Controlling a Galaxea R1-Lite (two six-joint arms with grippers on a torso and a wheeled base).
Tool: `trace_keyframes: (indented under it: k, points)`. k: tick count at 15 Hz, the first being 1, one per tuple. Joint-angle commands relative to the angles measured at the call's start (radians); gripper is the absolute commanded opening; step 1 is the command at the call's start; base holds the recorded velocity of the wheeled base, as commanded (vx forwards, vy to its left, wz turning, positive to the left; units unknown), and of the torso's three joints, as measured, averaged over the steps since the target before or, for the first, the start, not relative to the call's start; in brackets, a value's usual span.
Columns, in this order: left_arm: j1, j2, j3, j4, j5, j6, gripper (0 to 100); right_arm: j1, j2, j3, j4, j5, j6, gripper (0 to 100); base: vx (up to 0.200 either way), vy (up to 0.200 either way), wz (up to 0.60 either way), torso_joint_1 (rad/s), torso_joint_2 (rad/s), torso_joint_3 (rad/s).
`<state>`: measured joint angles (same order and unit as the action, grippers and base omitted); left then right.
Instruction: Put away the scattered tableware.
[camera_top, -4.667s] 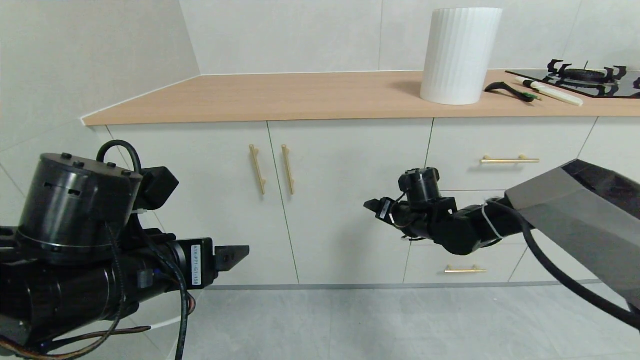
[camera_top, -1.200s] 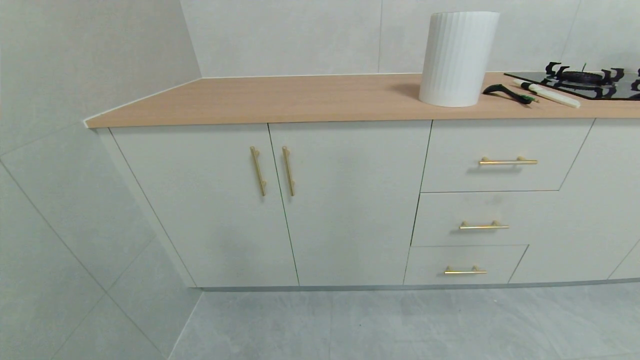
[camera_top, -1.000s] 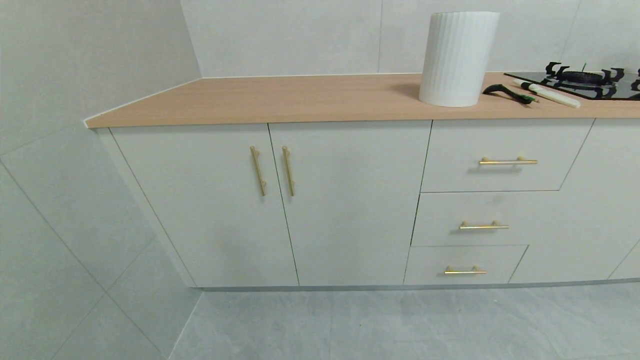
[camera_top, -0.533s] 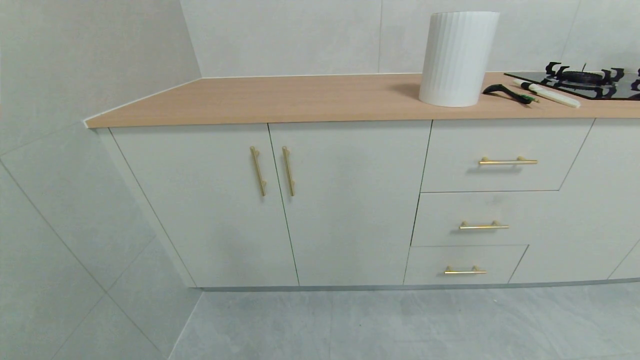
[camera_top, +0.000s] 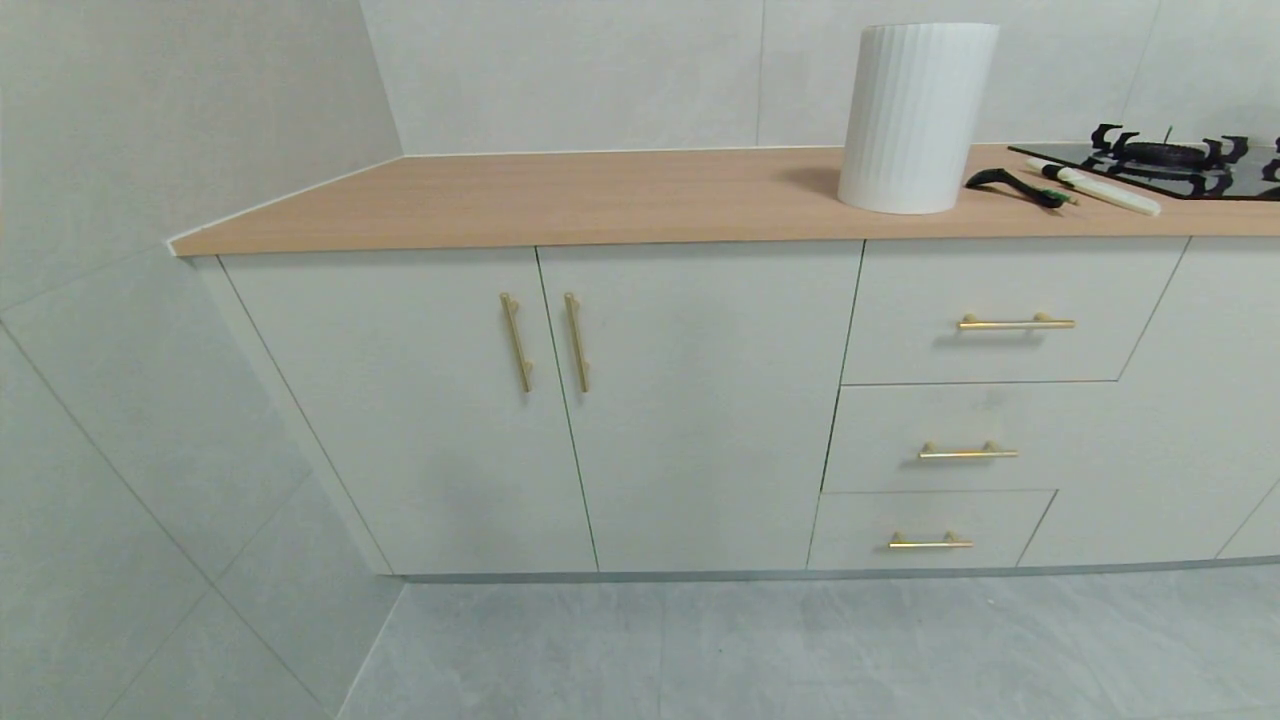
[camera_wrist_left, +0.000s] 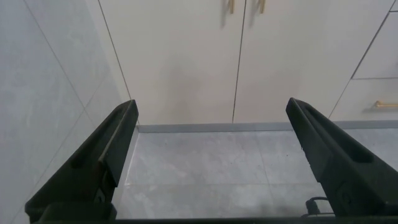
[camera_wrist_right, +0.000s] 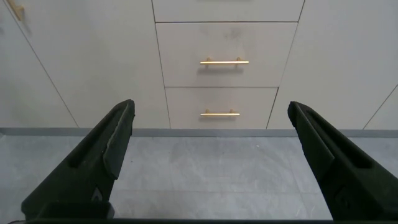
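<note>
I read the left hand (camera_wrist_left: 211, 109) as spread wide, low before the cabinet doors (camera_wrist_left: 180, 56), and the right hand (camera_wrist_right: 211, 109) as spread wide before the lower drawers (camera_wrist_right: 224, 43). The black utensil (camera_top: 1015, 185) and the white-handled utensil (camera_top: 1095, 187) lie on the table (camera_top: 600, 195) beside the white ribbed holder (camera_top: 918, 115), well apart from both hands.

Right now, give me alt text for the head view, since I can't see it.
A tall white ribbed container stands on a wooden countertop, with a black utensil and a white utensil beside it by the stove. Closed cabinets sit below.
</note>
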<state>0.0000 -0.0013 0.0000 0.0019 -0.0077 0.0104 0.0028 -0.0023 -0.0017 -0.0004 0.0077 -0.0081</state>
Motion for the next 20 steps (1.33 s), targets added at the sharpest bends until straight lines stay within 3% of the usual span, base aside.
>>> trace_keyframes:
  k: [1, 14, 20]
  points:
    - [0.0, 0.001, 0.0, 0.0, 0.0, 0.0, 100, 0.0, 0.002, 0.0, 0.0, 0.0, -0.001, 100, 0.0, -0.2, 0.0, -0.002, 0.0, -0.012]
    - [0.0, 0.001, 0.0, 0.0, 0.0, 0.0, 100, 0.0, 0.002, 0.0, -0.001, 0.002, 0.0, 100, 0.0, -0.2, 0.0, 0.002, 0.0, 0.0]
    - [0.0, 0.001, 0.0, 0.0, 0.0, 0.0, 100, 0.0, 0.002, 0.0, -0.001, 0.002, 0.002, 100, 0.0, 0.0, 0.0, 0.0, 0.0, 0.0]
